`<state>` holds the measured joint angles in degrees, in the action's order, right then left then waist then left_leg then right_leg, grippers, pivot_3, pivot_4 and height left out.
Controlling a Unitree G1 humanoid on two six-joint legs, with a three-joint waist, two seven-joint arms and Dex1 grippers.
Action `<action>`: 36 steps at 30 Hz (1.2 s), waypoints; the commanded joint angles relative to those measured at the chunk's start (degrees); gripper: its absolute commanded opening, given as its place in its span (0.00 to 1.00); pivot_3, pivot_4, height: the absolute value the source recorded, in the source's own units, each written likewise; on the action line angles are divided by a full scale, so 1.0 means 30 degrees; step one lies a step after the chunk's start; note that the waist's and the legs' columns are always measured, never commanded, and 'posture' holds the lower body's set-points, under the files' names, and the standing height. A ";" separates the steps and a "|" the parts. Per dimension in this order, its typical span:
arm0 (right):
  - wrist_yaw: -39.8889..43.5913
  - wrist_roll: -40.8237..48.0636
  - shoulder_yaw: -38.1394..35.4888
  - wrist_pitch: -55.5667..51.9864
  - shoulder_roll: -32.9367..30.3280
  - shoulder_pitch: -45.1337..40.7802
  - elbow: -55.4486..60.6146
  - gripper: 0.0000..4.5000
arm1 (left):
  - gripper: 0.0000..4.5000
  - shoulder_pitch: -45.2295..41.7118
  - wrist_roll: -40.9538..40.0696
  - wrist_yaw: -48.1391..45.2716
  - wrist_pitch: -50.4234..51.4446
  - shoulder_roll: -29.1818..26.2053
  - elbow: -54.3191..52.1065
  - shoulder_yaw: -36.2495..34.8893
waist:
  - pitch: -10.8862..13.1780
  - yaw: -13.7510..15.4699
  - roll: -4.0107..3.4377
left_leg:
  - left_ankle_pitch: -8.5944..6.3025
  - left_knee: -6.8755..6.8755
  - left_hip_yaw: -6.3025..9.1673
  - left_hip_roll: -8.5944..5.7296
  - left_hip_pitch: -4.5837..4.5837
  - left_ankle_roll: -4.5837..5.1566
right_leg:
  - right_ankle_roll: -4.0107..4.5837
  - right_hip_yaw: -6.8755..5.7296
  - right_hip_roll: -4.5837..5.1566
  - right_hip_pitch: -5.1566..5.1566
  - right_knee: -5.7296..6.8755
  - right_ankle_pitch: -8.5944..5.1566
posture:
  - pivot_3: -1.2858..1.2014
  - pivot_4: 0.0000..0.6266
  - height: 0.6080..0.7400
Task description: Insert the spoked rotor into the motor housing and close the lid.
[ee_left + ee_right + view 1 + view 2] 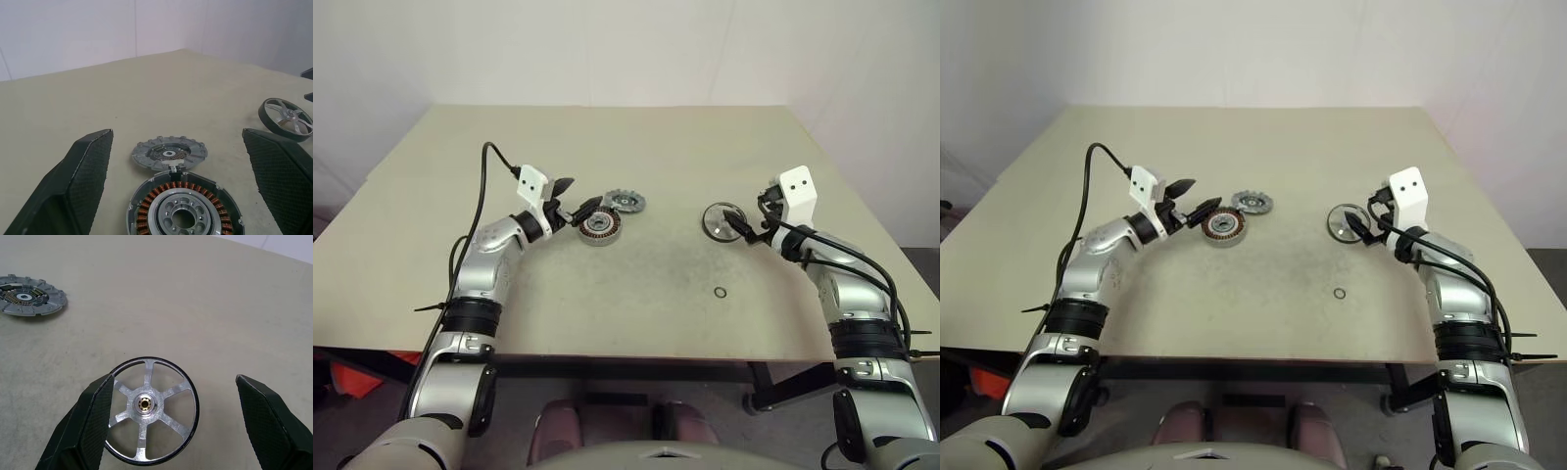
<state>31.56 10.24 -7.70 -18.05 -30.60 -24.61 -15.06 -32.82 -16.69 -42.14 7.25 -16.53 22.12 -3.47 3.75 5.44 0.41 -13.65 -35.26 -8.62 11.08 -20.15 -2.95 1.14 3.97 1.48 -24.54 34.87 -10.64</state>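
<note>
The motor housing (pixel 600 227), a silver ring with copper windings, sits on the table left of centre. Its lid (pixel 625 202), a flat grey toothed disc, lies just beyond it, against its rim. My left gripper (pixel 576 197) hovers open at the housing's left side, fingers (pixel 83 181) straddling the housing (pixel 183 210) with nothing held. The spoked rotor (pixel 722 220), a silver wheel with a dark rim, lies flat right of centre. My right gripper (pixel 749 217) is open just to its right, and the rotor (pixel 149 409) sits between its fingers (pixel 85 426), not gripped.
A small dark ring (pixel 720 292) lies on the beige table (pixel 636 294) nearer the front edge, below the rotor. A white wall stands behind the table's far edge.
</note>
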 commanded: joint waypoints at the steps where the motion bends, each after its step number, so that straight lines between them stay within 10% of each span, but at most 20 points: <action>1: 0.0139 0.0025 -0.0082 0.0497 -0.0078 -0.0532 0.0061 1.00 | 0.99 -0.0254 -0.0099 -0.0035 -0.0289 -0.0140 -0.0514 -0.0166 | 0.0000 -0.0002 0.0000 | 0.0002 0.0001 0.0004 -0.0003 0.0000 0.0000 | 0.0000 -0.0010 0.0003 0.0003 0.0000 0.0000 | 0.52 0.00 1.00; 36: 0.0523 -0.0186 0.0274 0.0856 -0.0153 -0.0835 -0.0187 1.00 | 0.99 -0.0190 -0.0089 -0.0063 -0.0296 -0.0196 -0.0618 -0.0169 | 0.0003 -0.0035 -0.0005 | 0.0022 0.0029 0.0041 -0.0008 0.0003 0.0000 | 0.0005 -0.0203 0.0028 0.0031 -0.0017 -0.0004 | 0.52 0.00 1.00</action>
<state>32.98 9.66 -6.40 -16.80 -30.61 -25.79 -17.08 -32.82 -16.70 -42.17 7.25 -16.54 22.10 -3.46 3.76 5.33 0.39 -13.58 -35.17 -8.50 11.06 -20.15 -2.95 1.15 3.35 1.56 -24.45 34.82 -10.65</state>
